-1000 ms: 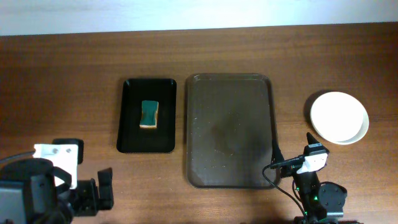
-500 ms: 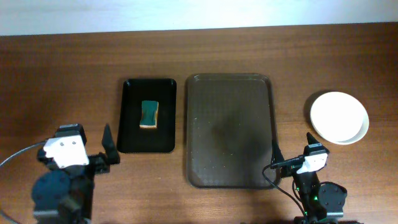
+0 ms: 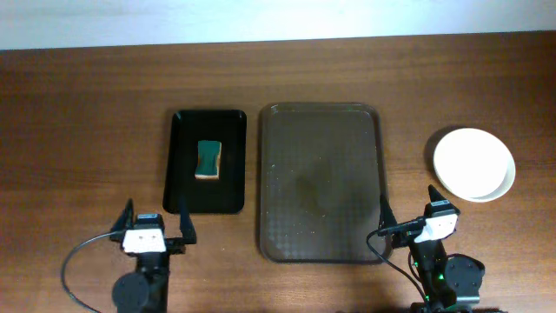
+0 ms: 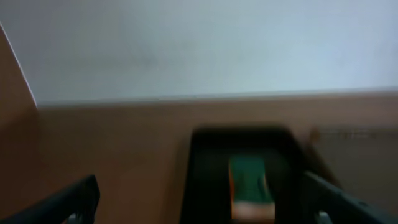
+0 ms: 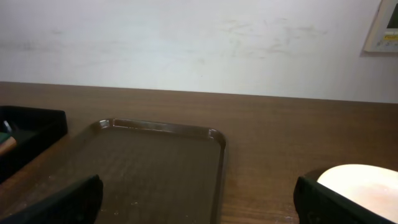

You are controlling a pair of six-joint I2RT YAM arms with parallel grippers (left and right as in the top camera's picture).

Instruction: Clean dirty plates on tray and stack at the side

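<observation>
Overhead, the plates (image 3: 473, 163) sit stacked on the counter (image 3: 87, 130) right of the tray (image 3: 321, 174). Nearer, the left claw (image 3: 156, 222) and right claw (image 3: 407, 202) are spread wide, grasping nothing.

Even soft lighting, overhead and right wrist sharp, left wrist blurred

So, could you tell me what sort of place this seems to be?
Probably a robotics lab bench staged for dishwashing practice: a wooden table against a plain white wall, a sponge in a black tray, a brown tray, and white plates set aside.
</observation>
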